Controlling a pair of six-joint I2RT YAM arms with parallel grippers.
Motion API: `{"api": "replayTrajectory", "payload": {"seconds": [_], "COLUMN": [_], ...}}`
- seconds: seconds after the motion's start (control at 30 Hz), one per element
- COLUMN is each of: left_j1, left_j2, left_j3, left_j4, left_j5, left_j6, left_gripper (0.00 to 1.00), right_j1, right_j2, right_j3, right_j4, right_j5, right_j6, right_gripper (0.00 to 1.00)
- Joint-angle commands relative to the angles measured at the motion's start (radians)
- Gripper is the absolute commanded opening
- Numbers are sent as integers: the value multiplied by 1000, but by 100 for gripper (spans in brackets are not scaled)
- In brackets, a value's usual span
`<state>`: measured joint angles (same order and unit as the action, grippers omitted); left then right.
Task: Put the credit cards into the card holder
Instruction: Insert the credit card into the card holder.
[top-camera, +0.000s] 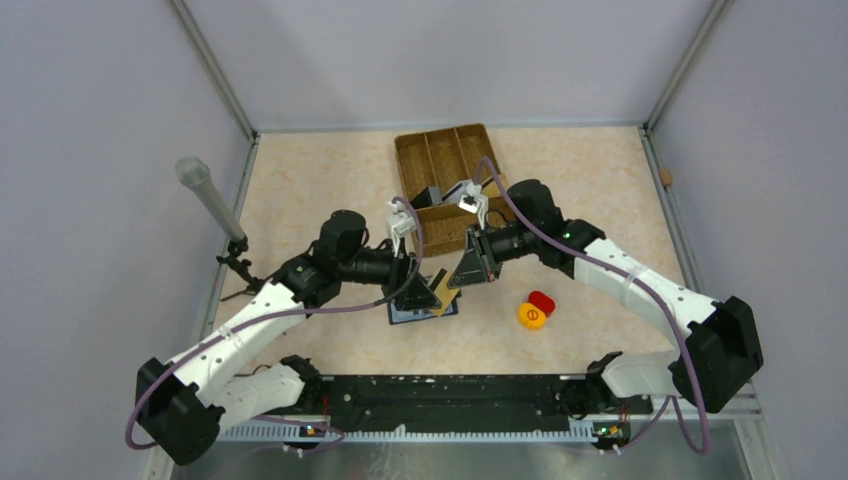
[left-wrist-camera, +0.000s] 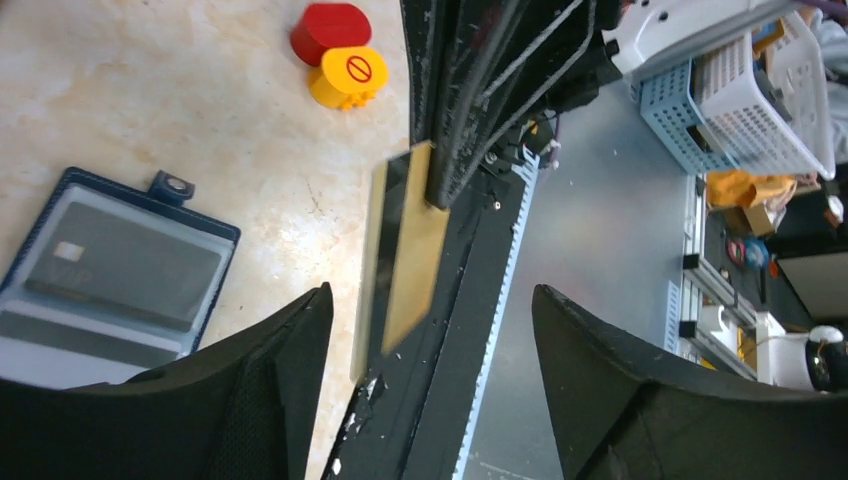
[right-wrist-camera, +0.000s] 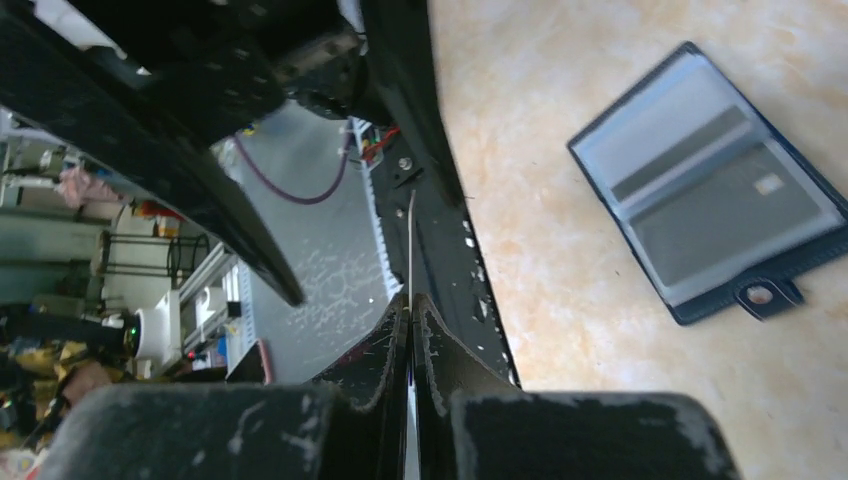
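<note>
The card holder (top-camera: 420, 313) lies open on the table, dark blue outside and blue-grey inside (left-wrist-camera: 80, 340) (right-wrist-camera: 670, 110). One grey credit card (left-wrist-camera: 120, 265) (right-wrist-camera: 730, 220) sits in its slot. Another credit card, gold-faced (top-camera: 441, 291) (left-wrist-camera: 410, 250), hangs in the air above the card holder. My right gripper (top-camera: 463, 272) (right-wrist-camera: 410, 300) is shut on it, and that view shows the card edge-on (right-wrist-camera: 410, 235). My left gripper (top-camera: 411, 277) (left-wrist-camera: 432, 295) is open, its fingers on either side of the gold card and apart from it.
A red and a yellow round piece (top-camera: 535, 309) (left-wrist-camera: 340, 50) lie right of the holder. The brown woven divided tray (top-camera: 450, 175) stands at the back centre. A grey cylinder on a stand (top-camera: 205, 195) rises at the left edge. The black rail (top-camera: 440, 395) runs along the near edge.
</note>
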<state>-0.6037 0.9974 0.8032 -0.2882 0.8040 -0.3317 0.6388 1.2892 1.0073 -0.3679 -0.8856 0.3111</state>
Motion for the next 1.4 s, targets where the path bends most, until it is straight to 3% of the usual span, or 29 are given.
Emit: {"api": "replayTrajectory", "payload": {"seconds": [0.0, 0.1, 0.37, 0.43, 0.67, 0.77, 0.83, 0.87, 0.9, 0.97, 1.03, 1.1, 1.23, 1.37], "left_j1": [-48, -57, -58, -57, -58, -57, -58, -57, -58, -58, -57, -58, -57, -52], "left_j2": [53, 73, 55, 56, 61, 60, 60, 60, 59, 51, 25, -5, -26, 22], "left_j3": [38, 33, 5, -8, -22, -32, -41, -48, -57, -80, -120, -178, -276, -323], "left_j4": [-3, -8, 75, 99, 109, 128, 144, 153, 165, 181, 192, 208, 258, 245], "left_j5": [17, 9, 15, 22, 14, 26, 48, 63, 76, 76, 22, -66, -330, -577], "left_j6": [16, 6, -47, -61, -67, -79, -89, -95, -101, -118, -139, -166, -261, -457], "left_gripper": [69, 56, 63, 60, 36, 20, 0, 0, 0, 0, 0, 0, 0, 0], "right_j1": [22, 22, 28, 30, 30, 30, 30, 30, 30, 30, 30, 32, 108, 219], "right_j2": [-22, -21, 2, 5, 11, 12, 14, 18, 18, 21, 20, 10, -43, -21], "right_j3": [10, 15, 27, 23, 23, 22, 24, 26, 25, 18, 2, -17, -59, -100], "right_j4": [132, 134, 35, 28, -5, -10, -17, -20, -22, -11, -6, -8, 5, 15], "right_j5": [-118, -130, -147, -146, -144, -142, -129, -116, -91, -38, 39, 205, 625, 964], "right_j6": [8, -1, -88, -101, -133, -136, -139, -138, -131, -102, -67, -15, 105, 215], "right_gripper": [0, 0, 0, 0, 0, 0, 0, 2, 14, 45, 61, 67, 69, 70]}}
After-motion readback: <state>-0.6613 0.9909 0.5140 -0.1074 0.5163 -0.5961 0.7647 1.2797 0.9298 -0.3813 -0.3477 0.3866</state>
